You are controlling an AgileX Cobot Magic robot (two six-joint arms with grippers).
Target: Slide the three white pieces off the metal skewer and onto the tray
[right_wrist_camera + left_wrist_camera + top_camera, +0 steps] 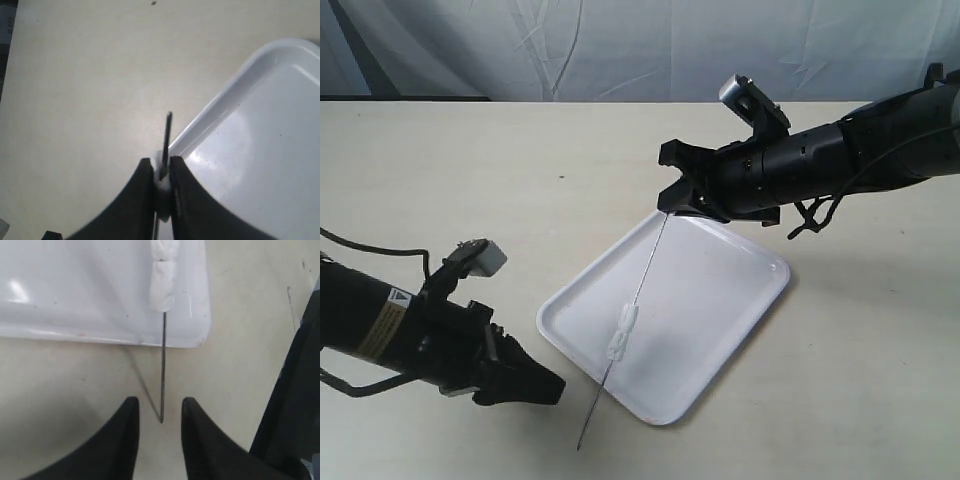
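Nearest the viewer, the left gripper (159, 405) stands released, its jaws just short of the skewer (649, 268) tip, which touches the desk (470, 170). Two pieces (623, 331) sit threaded above the tray (740, 300), close to its near rim; beyond, the right gripper (161, 162) is clenched on the skewer's upper end. Risk: stripped from this position, the pieces could clear the rim and land on the desk.

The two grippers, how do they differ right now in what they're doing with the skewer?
The right gripper is shut on the metal skewer at its upper end; the left gripper is open, holding nothing. The right gripper sits at the far corner of the tray; the left gripper is off the tray, beyond its near edge, just short of the skewer's free tip. Both are black and face each other along the skewer.
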